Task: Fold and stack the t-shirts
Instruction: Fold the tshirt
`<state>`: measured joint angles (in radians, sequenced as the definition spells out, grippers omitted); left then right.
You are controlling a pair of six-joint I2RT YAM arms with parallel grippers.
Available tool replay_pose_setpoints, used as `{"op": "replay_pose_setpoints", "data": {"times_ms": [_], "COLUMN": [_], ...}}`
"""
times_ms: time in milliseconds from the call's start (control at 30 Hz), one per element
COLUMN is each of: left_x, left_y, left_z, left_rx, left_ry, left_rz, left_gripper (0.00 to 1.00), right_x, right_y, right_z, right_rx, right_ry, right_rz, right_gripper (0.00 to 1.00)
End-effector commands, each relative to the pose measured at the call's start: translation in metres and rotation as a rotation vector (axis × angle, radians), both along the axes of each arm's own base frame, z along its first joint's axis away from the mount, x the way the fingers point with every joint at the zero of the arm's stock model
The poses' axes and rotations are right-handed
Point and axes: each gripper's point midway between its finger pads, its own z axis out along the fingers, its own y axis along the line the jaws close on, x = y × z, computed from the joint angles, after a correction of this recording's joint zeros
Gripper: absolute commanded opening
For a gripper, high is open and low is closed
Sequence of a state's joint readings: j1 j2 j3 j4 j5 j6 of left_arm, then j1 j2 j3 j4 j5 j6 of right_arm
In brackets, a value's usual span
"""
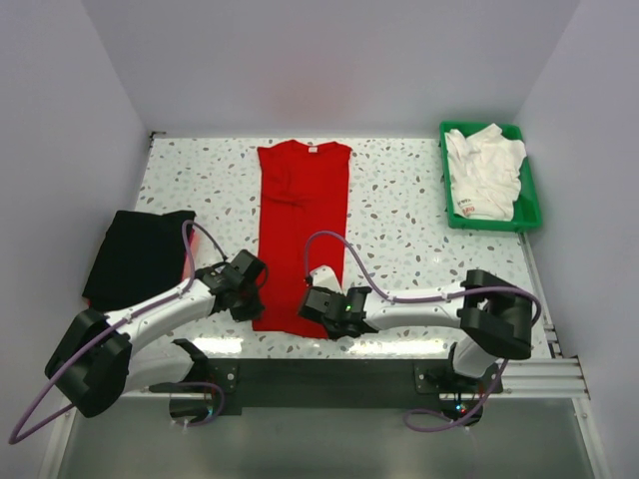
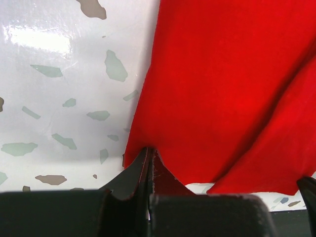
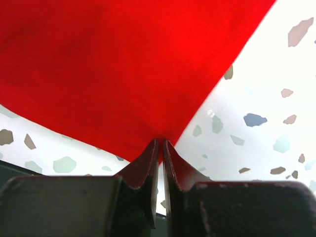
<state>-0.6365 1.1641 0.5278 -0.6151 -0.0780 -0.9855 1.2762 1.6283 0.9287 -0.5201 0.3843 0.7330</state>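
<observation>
Both left gripper (image 2: 149,154) and right gripper (image 3: 161,143) are pinching shut on hem corners of the red t-shirt (image 1: 303,215), probably handling light and limp.

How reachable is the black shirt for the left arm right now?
Likely not yet: the left hand is shut on the red shirt at its near corner. Otherwise the black shirt lies uncovered just beside that arm.

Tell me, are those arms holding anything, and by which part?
Both hold the red t-shirt: left fingers pinch its near left corner, right fingers its near right corner.
</observation>
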Motion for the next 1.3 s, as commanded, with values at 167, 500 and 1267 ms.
{"op": "replay_pose_setpoints", "data": {"times_ms": [167,500,1267], "left_x": [-0.004,-0.004,-0.006], "left_y": [0.001,0.001,0.003], "left_z": [-0.002,-0.003,-0.006], "left_rx": [0.007,0.001,0.017], "left_ry": [0.013,0.012,0.027], "left_rz": [0.007,0.004,0.005], "left_gripper": [0.00,0.00,0.00], "right_x": [0.005,0.011,0.005], "right_y": [-0.012,0.021,0.000], "right_z": [0.023,0.024,0.007], "right_rx": [0.048,0.090,0.023], "right_ry": [-0.055,-0.059,-0.035], "right_rz": [-0.059,0.006,-0.025], "right_gripper": [0.13,0.38,0.07]}}
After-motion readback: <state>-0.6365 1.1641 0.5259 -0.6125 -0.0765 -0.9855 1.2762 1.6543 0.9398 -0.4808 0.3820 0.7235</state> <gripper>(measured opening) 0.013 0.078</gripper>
